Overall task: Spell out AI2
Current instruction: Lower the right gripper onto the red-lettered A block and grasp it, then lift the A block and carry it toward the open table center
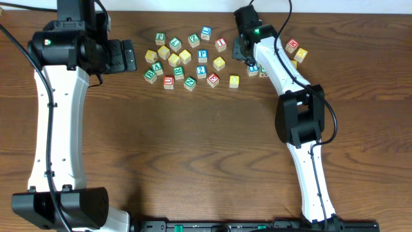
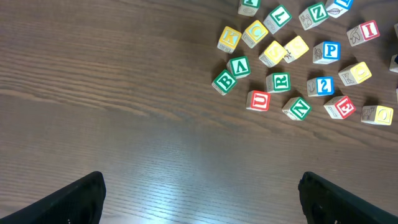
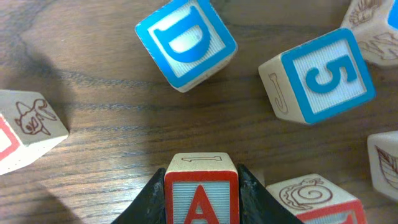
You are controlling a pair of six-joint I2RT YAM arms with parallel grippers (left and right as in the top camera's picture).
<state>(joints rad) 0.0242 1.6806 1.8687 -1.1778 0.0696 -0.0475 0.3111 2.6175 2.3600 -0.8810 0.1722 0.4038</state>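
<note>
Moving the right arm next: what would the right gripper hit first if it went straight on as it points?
Probably the table top, just beneath the red A cube between the fingers. Depth is unclear in the wrist view.

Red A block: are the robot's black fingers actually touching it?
Touching. The right wrist view shows the right gripper with both fingers flush against the red A cube, no gap.
</note>
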